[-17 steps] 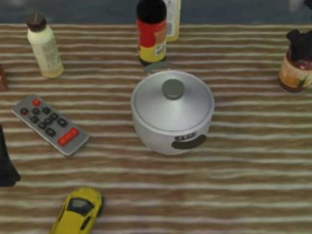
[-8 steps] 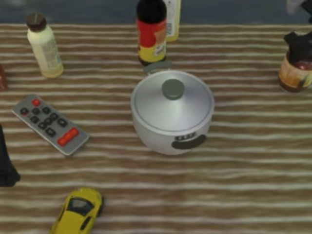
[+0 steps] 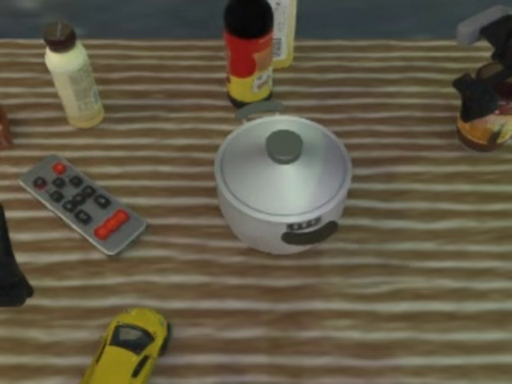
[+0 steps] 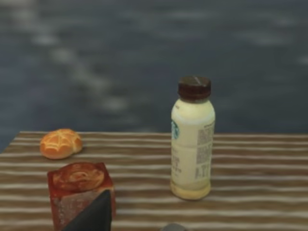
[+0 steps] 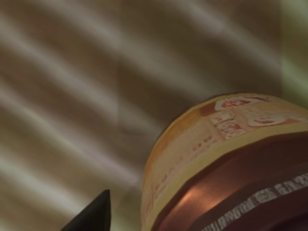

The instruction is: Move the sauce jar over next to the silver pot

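Change since earlier frames: right gripper [image 3: 490,84] has come lower over the sauce jar [image 3: 482,124] at the table's right edge, its dark body now covering the jar's lid and its grey link showing at the top right corner; jar itself unmoved. Left to right, reckoned from that gripper: left gripper [image 3: 10,272], parked far off at the table's left edge, fingers not readable; cream bottle [image 3: 74,76] with brown cap, far left, upright; grey remote [image 3: 82,204] with red buttons, far left and nearer the front; yellow toy car [image 3: 128,346], front left; dark bottle [image 3: 248,52] with red-yellow label, well left, at the back edge; silver pot [image 3: 282,182], lidded, table centre, well apart from the gripper and from the jar; sauce jar, directly beneath the gripper, upright on the striped table [image 3: 400,280]. Right gripper fingers flank the jar top; whether pressed on it cannot be told
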